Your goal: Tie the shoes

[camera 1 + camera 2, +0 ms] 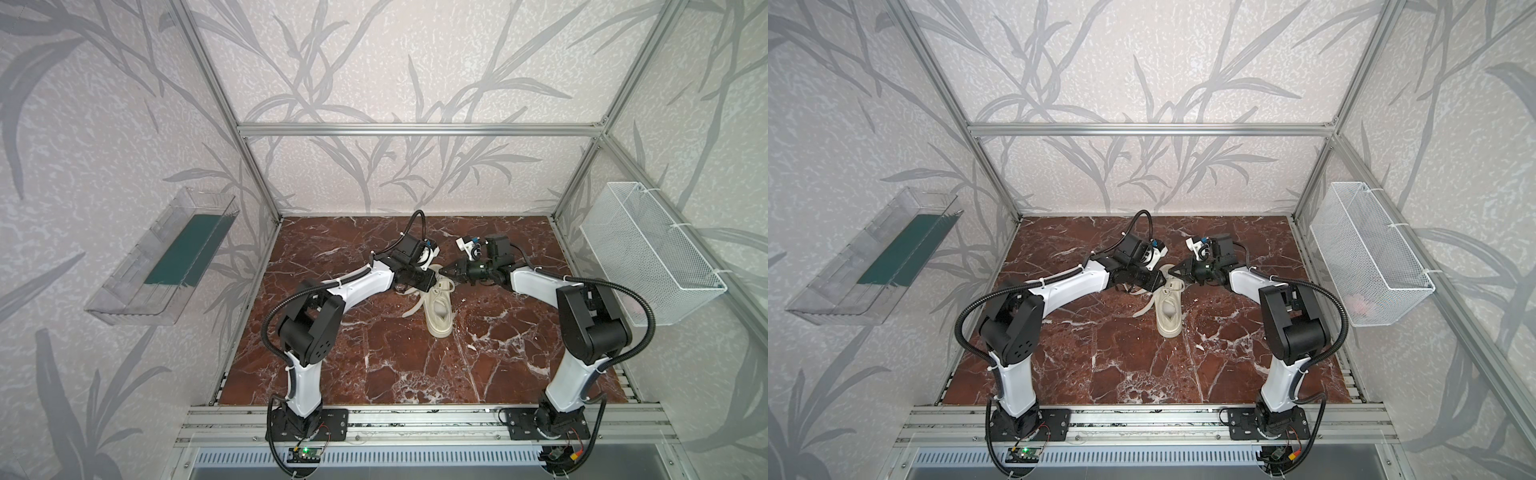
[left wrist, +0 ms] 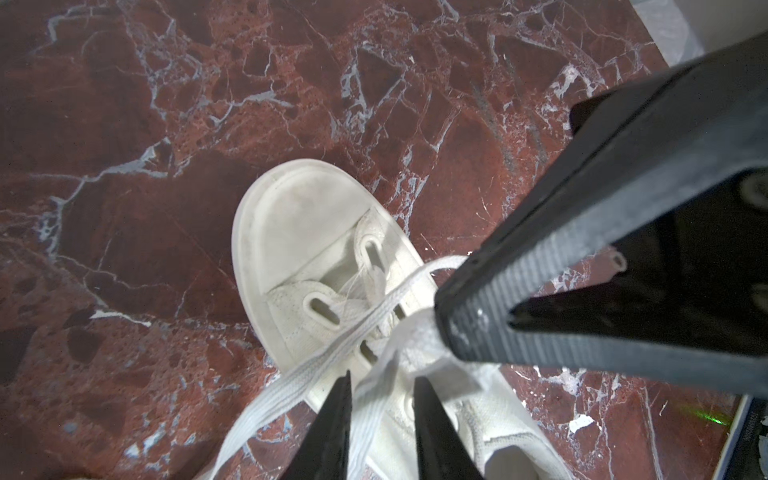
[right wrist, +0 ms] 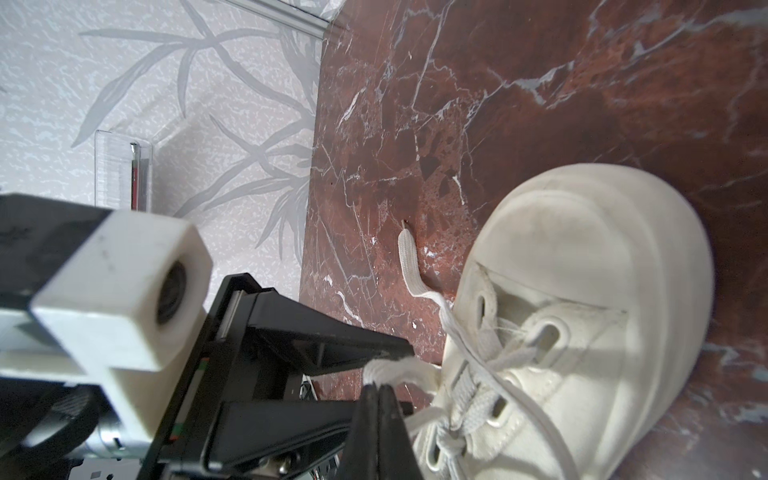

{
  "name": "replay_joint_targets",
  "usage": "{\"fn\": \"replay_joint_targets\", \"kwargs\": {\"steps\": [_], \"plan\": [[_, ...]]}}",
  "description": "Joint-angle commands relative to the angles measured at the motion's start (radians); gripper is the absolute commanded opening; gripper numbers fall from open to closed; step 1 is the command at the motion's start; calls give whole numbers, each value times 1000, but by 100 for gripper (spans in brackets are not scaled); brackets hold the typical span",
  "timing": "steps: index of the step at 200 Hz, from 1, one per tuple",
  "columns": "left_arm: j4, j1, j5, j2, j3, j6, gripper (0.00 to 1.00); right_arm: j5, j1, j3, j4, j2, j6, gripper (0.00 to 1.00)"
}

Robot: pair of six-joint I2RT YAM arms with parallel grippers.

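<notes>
Top views look down; wrist views (close) share the sneaker [image 2: 299, 216].

- You have one sneaker [image 1: 439, 309] on your bench [image 1: 374, 353], with one lace [image 2: 291, 386].
- Two grippers: left gripper [image 2: 382, 377], right gripper [image 3: 379, 388].
- One wire basket [image 1: 640, 257] past the bench's right edge.
- One clear tray [image 1: 124, 282] past its left edge.

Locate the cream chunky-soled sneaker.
In both top views the cream low-top sneaker lies near the middle of the red marble tabletop, its laced front under the left end effector and the right end effector, which pinches a flat cream lace.
</notes>
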Motion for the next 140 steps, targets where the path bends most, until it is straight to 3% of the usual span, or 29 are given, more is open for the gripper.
{"fn": "replay_joint_targets", "kwargs": {"steps": [1,28,44,76,140], "plan": [[23,4,-7,-4,-9,4,27,-6,-5,6,10,-16,-5,0],[36,4,1,9,-4,-2,9,-9,-6,6,2,-17,-12,0],[39,4,0,6,0,-3,0,-9,-8,7,-6,-18,-18,7],[31,4,2,-2,10,3,0,-7,-12,5,-8,-17,-18,21],[30,3,3,-6,29,-4,0,-12,-16,13,3,-3,-4,32]]}}
